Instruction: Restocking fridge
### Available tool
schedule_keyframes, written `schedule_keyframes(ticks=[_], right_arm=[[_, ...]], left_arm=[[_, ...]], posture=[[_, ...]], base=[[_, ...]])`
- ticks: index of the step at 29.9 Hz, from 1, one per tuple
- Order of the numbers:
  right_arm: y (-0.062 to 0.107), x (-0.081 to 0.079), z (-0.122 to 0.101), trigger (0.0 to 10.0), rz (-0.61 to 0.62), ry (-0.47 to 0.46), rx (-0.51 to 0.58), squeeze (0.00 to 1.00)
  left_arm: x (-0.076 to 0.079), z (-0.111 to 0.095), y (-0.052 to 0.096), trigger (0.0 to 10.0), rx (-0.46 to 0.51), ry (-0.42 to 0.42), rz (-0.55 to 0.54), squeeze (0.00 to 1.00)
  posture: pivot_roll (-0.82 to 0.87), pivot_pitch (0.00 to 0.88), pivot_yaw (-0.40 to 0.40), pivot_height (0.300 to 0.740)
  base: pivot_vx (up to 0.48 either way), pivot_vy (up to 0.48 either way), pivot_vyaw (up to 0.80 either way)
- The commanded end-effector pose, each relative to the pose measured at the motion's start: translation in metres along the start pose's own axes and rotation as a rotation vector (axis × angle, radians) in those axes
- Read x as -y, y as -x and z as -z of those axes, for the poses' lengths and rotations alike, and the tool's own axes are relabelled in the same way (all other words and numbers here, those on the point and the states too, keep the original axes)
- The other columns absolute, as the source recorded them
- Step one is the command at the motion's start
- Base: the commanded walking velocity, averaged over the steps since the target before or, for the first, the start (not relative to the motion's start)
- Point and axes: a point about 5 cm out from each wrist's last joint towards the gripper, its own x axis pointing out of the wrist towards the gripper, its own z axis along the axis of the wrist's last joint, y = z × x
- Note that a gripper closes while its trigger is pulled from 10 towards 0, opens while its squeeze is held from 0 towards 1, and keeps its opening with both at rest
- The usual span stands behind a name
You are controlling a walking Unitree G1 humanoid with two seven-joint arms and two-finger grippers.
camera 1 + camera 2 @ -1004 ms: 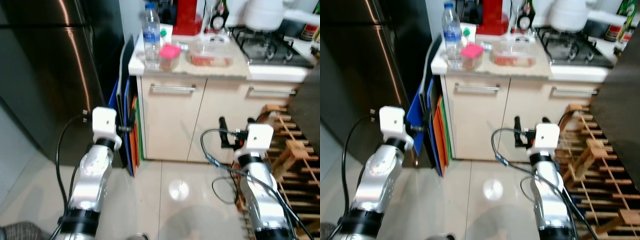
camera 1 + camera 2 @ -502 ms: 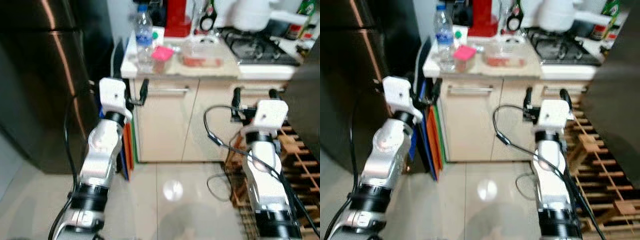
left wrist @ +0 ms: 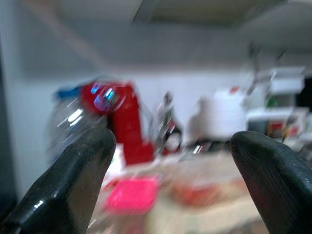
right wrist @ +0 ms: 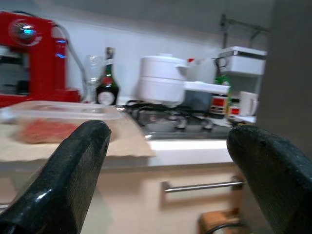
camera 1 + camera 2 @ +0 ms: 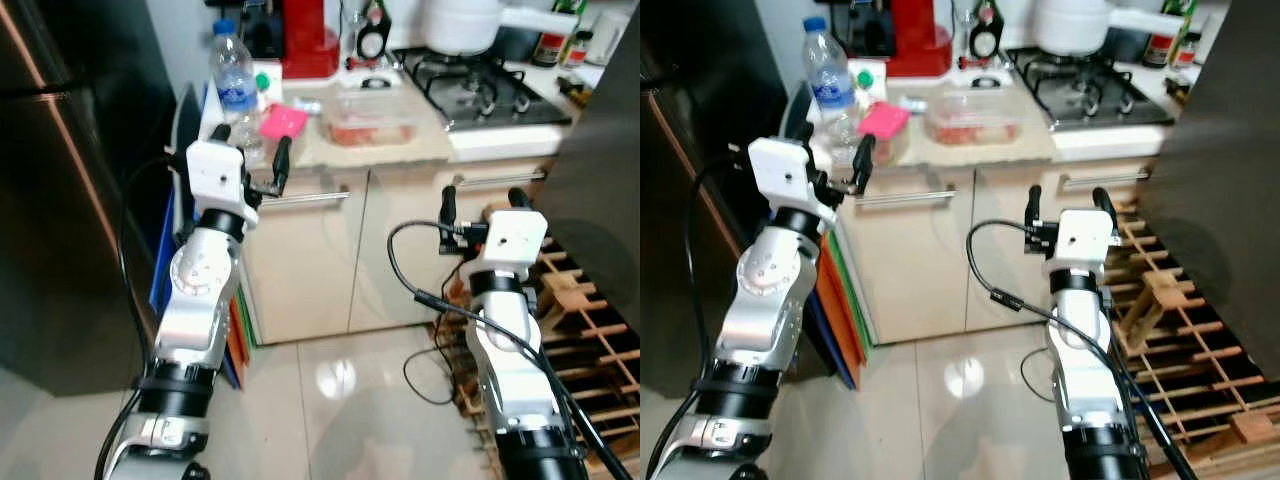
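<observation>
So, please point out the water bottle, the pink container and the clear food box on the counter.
water bottle [image 5: 232, 88], left eye view, on its label.
pink container [image 5: 283, 122], left eye view, on its lid.
clear food box [image 5: 372, 116], left eye view, on its lid.

Home kitchen, gas hob [image 5: 478, 85], cream cabinets [image 5: 340, 250], dark fridge [image 5: 60, 200], cluttered counter [image 5: 370, 140]
</observation>
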Motion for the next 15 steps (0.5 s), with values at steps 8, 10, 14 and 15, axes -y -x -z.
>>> schedule_keyframes(ticks=[8,10,14,15], right_arm=[[-0.016,-0.001,-0.027,10.0,-0.048,-0.013,0.1,0.0],[-0.018,-0.001,-0.032,10.0,-0.052,-0.019,0.112,0.0],[-0.024,-0.002,-0.037,10.0,-0.064,-0.031,0.131,0.0],[-0.025,-0.002,-0.038,10.0,-0.065,-0.033,0.13,0.0]], left_arm=[[-0.007,-0.059,-0.023,10.0,0.211,0.002,-0.076,0.0],[-0.007,-0.075,-0.032,10.0,0.266,0.003,-0.063,0.0],[-0.005,-0.096,-0.059,10.0,0.282,-0.046,-0.005,0.0],[-0.004,-0.097,-0.063,10.0,0.273,-0.058,0.012,0.0]], posture=[[0.0,0.0,0.005,0.74],[0.0,0.0,0.004,0.74],[0.02,0.0,-0.004,0.74],[0.02,0.0,-0.003,0.74]], base=[[0.424,0.064,0.0],[0.216,0.0,0.0],[0.0,0.0,0.0],[0.0,0.0,0.0]])
